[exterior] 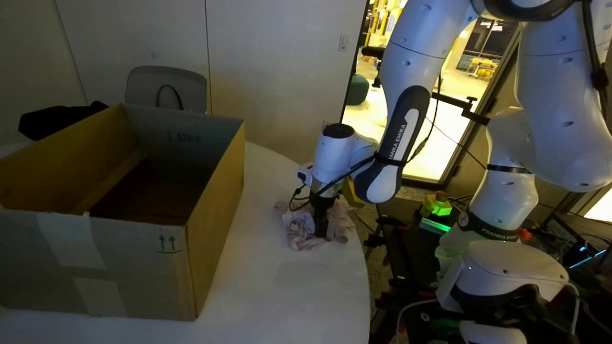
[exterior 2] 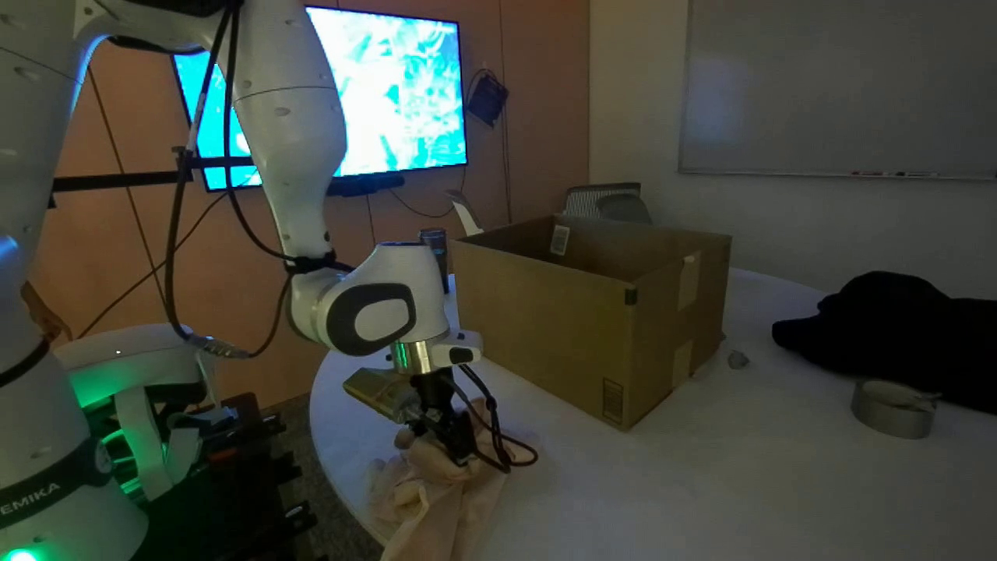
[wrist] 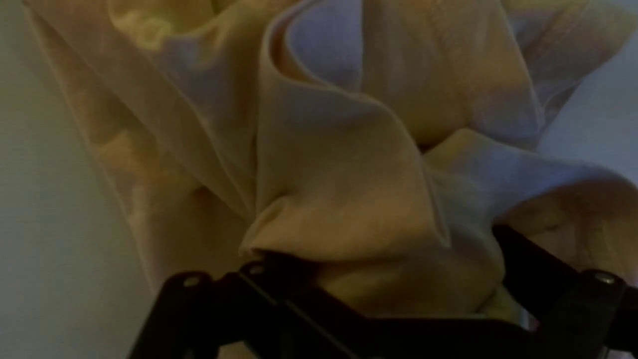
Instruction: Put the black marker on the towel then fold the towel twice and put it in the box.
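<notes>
The pale pink-peach towel [exterior: 301,231] lies crumpled near the table edge in both exterior views, and its folds [wrist: 339,174] fill most of the wrist view. My gripper [wrist: 394,252] points down into the cloth, its two dark fingers standing wide apart with a bunch of towel between them. In an exterior view the gripper [exterior 2: 459,452] touches the top of the heap; the cloth partly hides its tips. To one side stands the large brown cardboard box [exterior: 215,210], its top open. The black marker is not visible in any view.
A black cloth-like heap [exterior 2: 880,335], a grey tape roll [exterior 2: 892,409] and a small grey lump [exterior 2: 738,359] lie beyond the box. Behind the box stands a dark cup [exterior 2: 435,249]. The round white table [exterior: 287,296] curves away close beside the towel.
</notes>
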`<state>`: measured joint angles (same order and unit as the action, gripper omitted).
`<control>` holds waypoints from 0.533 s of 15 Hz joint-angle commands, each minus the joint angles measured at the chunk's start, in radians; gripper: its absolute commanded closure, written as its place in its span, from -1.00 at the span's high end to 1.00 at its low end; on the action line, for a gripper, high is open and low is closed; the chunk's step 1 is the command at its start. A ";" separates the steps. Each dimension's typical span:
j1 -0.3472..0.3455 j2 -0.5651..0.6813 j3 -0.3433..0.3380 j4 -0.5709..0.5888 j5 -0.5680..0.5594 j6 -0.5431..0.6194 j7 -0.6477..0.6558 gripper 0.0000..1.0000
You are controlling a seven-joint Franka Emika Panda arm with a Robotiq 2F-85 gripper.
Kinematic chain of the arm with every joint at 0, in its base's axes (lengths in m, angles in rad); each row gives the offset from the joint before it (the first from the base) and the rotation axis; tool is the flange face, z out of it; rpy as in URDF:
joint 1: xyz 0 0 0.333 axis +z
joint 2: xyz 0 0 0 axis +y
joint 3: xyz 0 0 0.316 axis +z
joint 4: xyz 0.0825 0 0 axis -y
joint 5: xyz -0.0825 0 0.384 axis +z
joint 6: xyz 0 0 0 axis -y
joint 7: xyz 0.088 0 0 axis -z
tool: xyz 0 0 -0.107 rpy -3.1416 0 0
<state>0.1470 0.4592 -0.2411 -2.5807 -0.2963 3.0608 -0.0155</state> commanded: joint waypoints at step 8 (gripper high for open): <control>0.083 0.027 -0.074 0.043 0.017 -0.044 0.019 -0.28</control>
<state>0.1859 0.4837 -0.2815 -2.5495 -0.2839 3.0489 -0.0122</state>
